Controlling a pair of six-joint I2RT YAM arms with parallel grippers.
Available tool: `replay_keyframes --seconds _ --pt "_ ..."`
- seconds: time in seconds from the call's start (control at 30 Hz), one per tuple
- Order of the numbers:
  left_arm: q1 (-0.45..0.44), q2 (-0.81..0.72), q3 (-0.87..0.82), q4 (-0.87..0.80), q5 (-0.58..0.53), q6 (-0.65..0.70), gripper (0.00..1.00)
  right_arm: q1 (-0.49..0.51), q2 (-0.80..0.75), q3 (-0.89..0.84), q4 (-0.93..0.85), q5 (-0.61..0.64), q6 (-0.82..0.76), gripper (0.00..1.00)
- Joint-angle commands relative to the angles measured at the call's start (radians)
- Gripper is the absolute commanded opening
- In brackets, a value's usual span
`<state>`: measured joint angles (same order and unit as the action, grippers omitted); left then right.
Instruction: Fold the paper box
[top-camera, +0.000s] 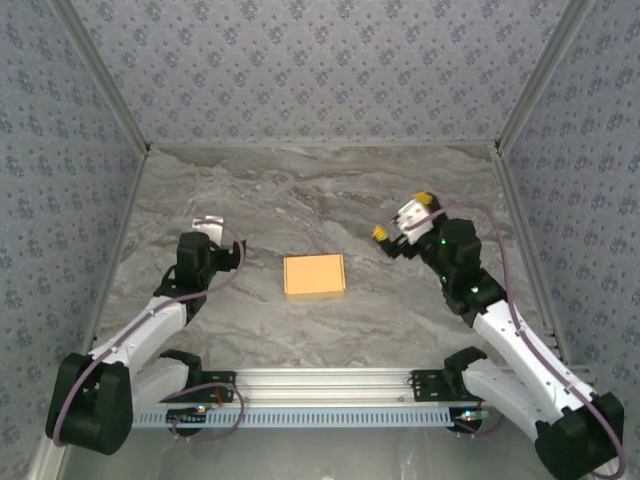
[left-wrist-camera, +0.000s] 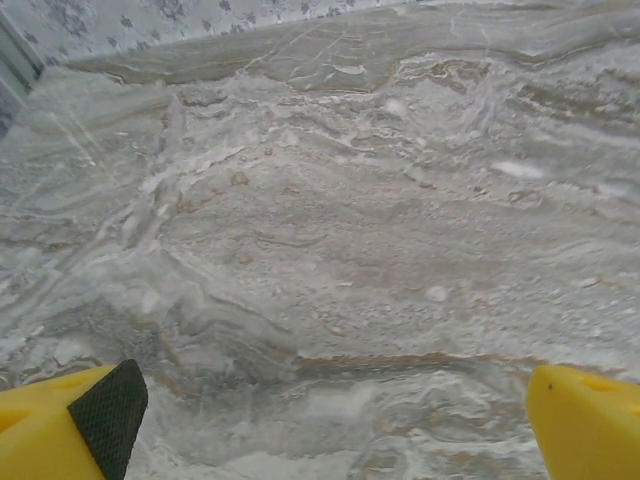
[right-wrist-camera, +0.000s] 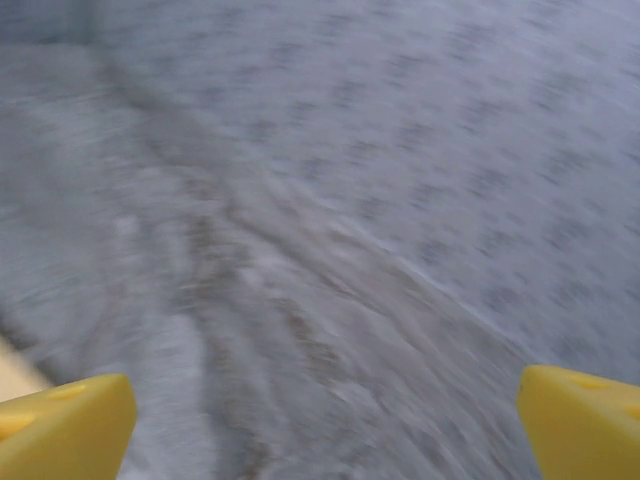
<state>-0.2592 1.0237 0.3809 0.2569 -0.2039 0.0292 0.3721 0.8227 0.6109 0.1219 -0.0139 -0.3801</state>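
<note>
The paper box (top-camera: 314, 275) lies on the marble table as a small squarish orange-yellow block, midway between the two arms. My left gripper (top-camera: 208, 224) is to the box's left, apart from it. In the left wrist view that gripper (left-wrist-camera: 335, 425) is open, its yellow fingers (left-wrist-camera: 60, 425) spread wide over bare table. To the box's right and slightly farther back, my right gripper (top-camera: 402, 217) hangs open, with nothing between its yellow fingertips (top-camera: 381, 234). The right wrist view is blurred. It shows that gripper (right-wrist-camera: 325, 425) spread wide and a pale sliver (right-wrist-camera: 15, 375) at the left edge, perhaps the box.
Patterned walls (top-camera: 320, 70) close in the marble table (top-camera: 320, 190) at the back and on both sides. A metal rail (top-camera: 320, 385) with the arm bases runs along the near edge. Bare tabletop lies around the box on all sides.
</note>
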Motion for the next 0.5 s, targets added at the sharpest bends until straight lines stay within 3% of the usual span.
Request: replay_keyframes --seconds 0.0,0.1,0.2,0.33,0.47 --pt "0.052 0.025 -0.049 0.237 -0.032 0.093 0.99 -0.124 -0.024 -0.132 0.186 0.212 0.253 1.00" --pt "0.110 0.109 -0.085 0.371 0.002 0.059 0.99 -0.240 0.004 -0.262 0.323 0.232 0.377 1.00" --pt "0.162 0.202 -0.090 0.454 0.113 0.013 0.99 -0.309 0.135 -0.368 0.515 0.242 0.427 1.00" --pt "0.177 0.305 -0.044 0.496 0.170 0.052 0.99 -0.348 0.357 -0.392 0.684 0.215 0.383 1.00" --pt "0.232 0.426 -0.080 0.689 0.230 0.029 0.99 -0.372 0.535 -0.391 0.848 0.176 0.369 1.00"
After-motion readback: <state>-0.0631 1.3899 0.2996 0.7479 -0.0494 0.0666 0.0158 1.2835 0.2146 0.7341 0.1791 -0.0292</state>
